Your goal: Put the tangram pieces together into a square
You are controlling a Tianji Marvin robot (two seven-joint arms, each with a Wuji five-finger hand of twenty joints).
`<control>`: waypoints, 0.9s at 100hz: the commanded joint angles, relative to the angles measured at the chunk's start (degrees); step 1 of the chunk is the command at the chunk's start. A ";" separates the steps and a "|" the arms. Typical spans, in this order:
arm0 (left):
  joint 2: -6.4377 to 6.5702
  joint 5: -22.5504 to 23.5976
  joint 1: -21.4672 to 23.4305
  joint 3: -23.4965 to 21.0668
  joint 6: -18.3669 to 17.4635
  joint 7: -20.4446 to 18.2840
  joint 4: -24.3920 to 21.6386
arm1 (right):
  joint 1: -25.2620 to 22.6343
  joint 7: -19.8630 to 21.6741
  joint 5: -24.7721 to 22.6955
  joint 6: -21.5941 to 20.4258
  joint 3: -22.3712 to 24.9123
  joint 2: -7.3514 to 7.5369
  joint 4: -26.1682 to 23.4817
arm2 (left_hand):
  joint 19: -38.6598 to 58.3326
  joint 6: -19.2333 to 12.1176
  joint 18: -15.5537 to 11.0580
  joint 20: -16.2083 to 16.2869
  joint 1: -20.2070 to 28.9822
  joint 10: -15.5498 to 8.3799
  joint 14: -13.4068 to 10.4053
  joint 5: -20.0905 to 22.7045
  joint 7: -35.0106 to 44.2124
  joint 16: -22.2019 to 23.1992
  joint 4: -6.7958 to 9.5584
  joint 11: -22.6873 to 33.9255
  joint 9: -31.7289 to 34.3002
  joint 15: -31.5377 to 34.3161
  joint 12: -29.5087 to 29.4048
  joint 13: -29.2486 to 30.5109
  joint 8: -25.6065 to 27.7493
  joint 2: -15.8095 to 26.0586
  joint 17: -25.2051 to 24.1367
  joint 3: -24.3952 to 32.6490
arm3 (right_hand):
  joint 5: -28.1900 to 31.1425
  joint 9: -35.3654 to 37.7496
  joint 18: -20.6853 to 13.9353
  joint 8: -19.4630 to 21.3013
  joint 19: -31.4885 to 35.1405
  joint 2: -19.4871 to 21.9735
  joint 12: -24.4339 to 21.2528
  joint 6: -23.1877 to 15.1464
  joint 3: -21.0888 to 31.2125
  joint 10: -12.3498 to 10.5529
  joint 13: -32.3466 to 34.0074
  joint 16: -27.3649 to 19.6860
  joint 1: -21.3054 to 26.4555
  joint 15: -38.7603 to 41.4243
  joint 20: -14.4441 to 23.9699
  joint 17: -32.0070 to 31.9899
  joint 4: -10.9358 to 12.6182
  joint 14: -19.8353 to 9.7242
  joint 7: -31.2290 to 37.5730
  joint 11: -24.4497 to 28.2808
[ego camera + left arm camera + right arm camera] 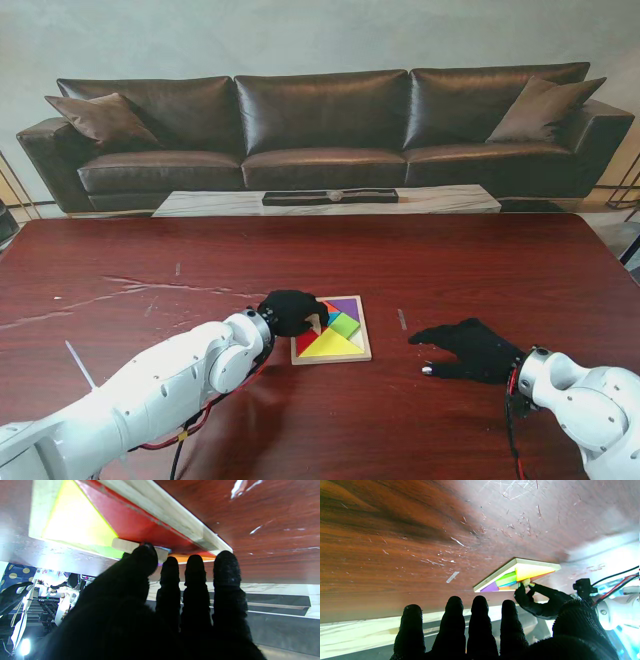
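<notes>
- dark red-brown wooden table (150,270), scratched and scuffed; brown leather sofa (320,130) behind it.
- tangram tray (365,345) near table centre, coloured pieces inside.
- left hand (292,312) over the tray's left corner, thumb and fingertips at a small pale piece (125,545).
- right hand (468,348) held above the table, fingers spread, empty, right of the tray.

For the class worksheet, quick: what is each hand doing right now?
Left hand: over the tangram tray, thumb and fingers at a small pale piece; grip cannot be told.
Right hand: open, held above the table.
</notes>
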 commanded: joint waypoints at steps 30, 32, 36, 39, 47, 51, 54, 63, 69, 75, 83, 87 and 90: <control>-1.60 -0.38 0.00 0.87 -2.28 3.47 1.95 | -0.17 -0.37 0.10 -1.39 -0.29 0.15 -0.35 | 2.81 0.07 -0.85 0.16 1.94 -1.55 -1.42 2.44 5.14 1.64 -1.76 -2.69 7.16 3.14 5.89 4.51 -0.74 -1.15 2.82 -2.97 | -0.62 0.44 1.23 0.24 -0.34 -0.61 -0.23 -1.53 0.03 -0.78 0.09 0.22 -2.66 -0.54 -1.07 -0.29 1.23 -0.64 0.14 -0.58; -1.70 -0.48 0.01 0.87 -2.46 3.61 2.03 | -0.22 -0.41 0.05 -1.39 -0.26 0.14 -0.39 | 2.88 0.14 -0.91 0.13 2.09 -1.58 -1.51 2.56 5.33 1.64 -1.73 -2.99 7.77 3.21 5.71 4.73 -0.77 -1.17 2.91 -3.02 | -0.65 0.42 1.23 0.23 -0.33 -0.62 -0.23 -1.50 0.06 -0.81 0.15 0.22 -2.65 -0.51 -1.08 -0.29 1.23 -0.63 0.15 -0.58; -1.86 -0.65 0.03 0.89 -2.75 3.85 2.12 | -0.30 -0.46 -0.06 -1.38 -0.21 0.14 -0.46 | 2.98 0.36 -1.03 -0.14 2.58 -1.83 -1.51 2.67 5.75 2.35 -1.60 -4.01 8.78 3.31 6.36 5.11 -1.10 -1.08 3.16 -3.29 | -0.65 0.44 1.22 0.20 -0.31 -0.62 -0.22 -1.49 0.08 -0.72 0.20 0.23 -2.68 -0.49 -1.08 -0.27 1.22 -0.73 0.17 -0.57; -2.00 -0.70 0.02 0.95 -3.00 4.13 2.26 | -0.37 -0.44 -0.12 -1.34 -0.17 0.14 -0.54 | 3.14 0.34 -1.19 -0.34 2.94 -2.22 -1.60 2.93 6.17 3.08 -1.50 -4.73 9.70 3.50 7.00 5.65 -1.30 -1.07 3.60 -3.50 | -0.68 0.42 1.22 0.19 -0.30 -0.61 -0.21 -1.45 0.11 -0.74 0.20 0.23 -2.68 -0.48 -1.09 -0.27 1.23 -0.71 0.18 -0.57; -2.45 -1.09 -0.04 1.17 -3.86 4.66 2.70 | -0.51 -0.32 -0.21 -1.22 -0.08 0.15 -0.70 | 3.12 0.44 -1.48 -0.60 3.20 -2.40 -1.70 3.29 6.48 3.83 -1.49 -5.31 11.00 3.63 7.27 6.32 -1.45 -1.09 4.19 -3.55 | -0.75 0.35 1.20 0.14 -0.26 -0.55 -0.21 -1.39 0.17 -0.71 0.15 0.22 -2.69 -0.49 -1.10 -0.25 1.23 -0.67 0.20 -0.58; -2.67 -1.29 -0.09 1.35 -4.29 4.83 2.92 | -0.58 -0.30 -0.22 -1.18 -0.03 0.14 -0.76 | 3.11 0.34 -1.69 -0.88 3.53 -2.60 -1.71 3.44 6.83 4.71 -1.43 -6.52 11.67 3.30 8.11 6.69 -1.69 -1.09 4.37 -3.93 | -0.69 0.38 1.17 0.13 -0.24 -0.62 -0.19 -1.37 0.19 -0.67 0.19 0.22 -2.64 -0.48 -1.11 -0.23 1.24 -0.72 0.25 -0.55; -2.86 -1.37 -0.16 1.53 -4.62 5.09 3.18 | -0.64 -0.29 -0.24 -1.14 0.01 0.14 -0.81 | 3.18 0.19 -1.71 -1.10 3.81 -2.74 -1.68 3.63 7.14 5.44 -1.35 -7.50 12.43 2.97 8.86 6.98 -1.91 -1.21 4.60 -4.25 | -0.76 0.39 1.18 0.11 -0.24 -0.57 -0.18 -1.39 0.20 -0.69 0.20 0.22 -2.66 -0.47 -1.12 -0.25 1.23 -0.72 0.24 -0.53; -3.48 -1.58 -0.39 2.08 -5.51 5.95 3.97 | -0.79 -0.25 -0.33 -1.03 0.14 0.14 -0.95 | 3.26 0.08 -1.49 -1.11 3.84 -3.06 -1.77 3.77 7.15 5.49 -1.32 -7.98 12.72 2.87 8.65 7.08 -2.03 -1.24 4.57 -4.27 | -0.77 0.35 1.20 0.07 -0.20 -0.46 -0.18 -1.42 0.28 -0.67 0.22 0.23 -2.62 -0.46 -1.12 -0.23 1.25 -0.71 0.28 -0.54; -3.84 -1.68 -0.53 2.41 -5.92 6.40 4.36 | -0.87 -0.24 -0.37 -0.92 0.21 0.13 -1.01 | 3.38 0.04 -1.47 -1.07 3.82 -3.06 -1.74 3.94 7.20 5.53 -1.33 -8.01 13.05 2.89 8.71 7.18 -2.08 -1.18 4.71 -4.30 | -0.79 0.36 1.19 0.05 -0.19 -0.42 -0.18 -1.47 0.27 -0.66 0.24 0.23 -2.65 -0.44 -1.13 -0.26 1.24 -0.78 0.29 -0.53; -4.22 -2.00 -0.67 2.67 -6.38 6.52 4.70 | -0.95 -0.26 -0.44 -0.79 0.28 0.12 -1.05 | 3.45 0.05 -1.41 -1.05 3.82 -2.96 -1.72 3.98 7.26 5.55 -1.33 -8.16 13.14 2.90 8.75 7.25 -2.12 -1.07 4.72 -4.36 | -0.84 0.34 1.19 0.02 -0.18 -0.35 -0.18 -1.41 0.33 -0.69 0.24 0.23 -2.57 -0.44 -1.14 -0.26 1.26 -0.73 0.30 -0.54; -4.76 -2.30 -0.97 3.22 -6.94 6.75 5.29 | -1.04 -0.17 -0.49 -0.60 0.38 0.12 -1.14 | 3.59 -0.05 -1.35 -1.01 3.60 -2.95 -1.81 4.09 7.39 5.53 -1.38 -8.26 13.40 2.98 8.85 7.41 -2.15 -0.91 4.78 -4.59 | -0.87 0.31 1.19 -0.01 -0.16 -0.33 -0.18 -1.39 0.33 -0.61 0.22 0.23 -2.53 -0.45 -1.15 -0.27 1.25 -0.79 0.32 -0.54; -5.07 -2.46 -1.12 3.53 -7.27 6.89 5.67 | -1.07 -0.19 -0.52 -0.51 0.43 0.11 -1.17 | 3.65 -0.06 -1.32 -0.99 3.59 -3.01 -1.83 4.11 7.46 5.44 -1.38 -8.33 13.46 2.96 8.90 7.40 -2.18 -0.90 4.79 -4.70 | -0.91 0.26 1.15 -0.03 -0.15 -0.23 -0.18 -1.34 0.35 -0.66 0.23 0.23 -2.51 -0.45 -1.16 -0.25 1.25 -0.75 0.33 -0.55; -5.32 -2.62 -1.23 3.73 -7.53 7.00 5.98 | -1.11 -0.22 -0.54 -0.44 0.46 0.10 -1.19 | 3.73 -0.06 -1.24 -0.96 3.55 -2.95 -1.86 4.12 7.50 5.39 -1.38 -8.34 13.55 2.99 8.95 7.43 -2.21 -0.84 4.83 -4.79 | -0.96 0.25 1.11 -0.05 -0.14 -0.17 -0.18 -1.24 0.36 -0.64 0.21 0.22 -2.49 -0.45 -1.16 -0.24 1.25 -0.78 0.33 -0.54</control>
